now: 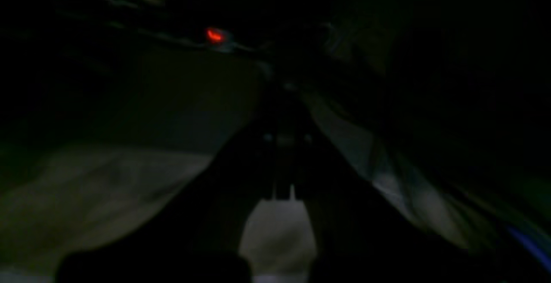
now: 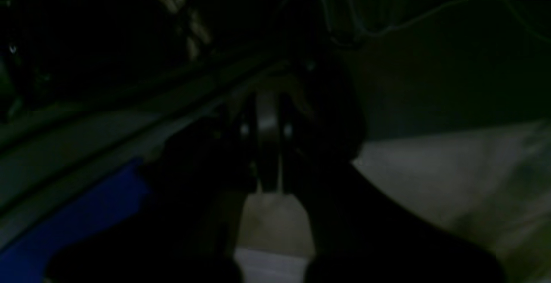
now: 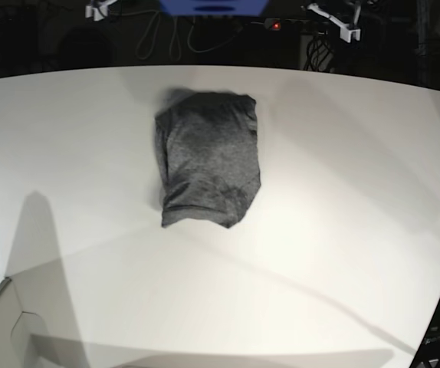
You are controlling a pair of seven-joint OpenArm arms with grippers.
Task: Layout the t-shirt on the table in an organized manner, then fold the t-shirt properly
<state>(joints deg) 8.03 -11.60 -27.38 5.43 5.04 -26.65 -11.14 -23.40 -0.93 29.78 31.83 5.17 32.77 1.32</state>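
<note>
The t-shirt [image 3: 208, 157] lies folded into a compact dark-grey rectangle on the table [image 3: 343, 230], a little left of centre and towards the back. No arm reaches over the table in the base view. Both wrist views are very dark. My left gripper [image 1: 280, 102] shows only as a black silhouette with its fingers drawn together, shut, with no cloth visible in it. My right gripper [image 2: 267, 102] is likewise a dark shape, shut, and holds nothing that I can make out. The pale table surface [image 1: 86, 197] shows dimly below each of them.
Behind the table's back edge are a blue object [image 3: 212, 6], cables, a small red light [image 3: 276, 25] and white fittings at the left [image 3: 100, 9] and right [image 3: 341, 23]. The table's curved edge runs down the right side. A box corner [image 3: 5, 307] sits at the front left.
</note>
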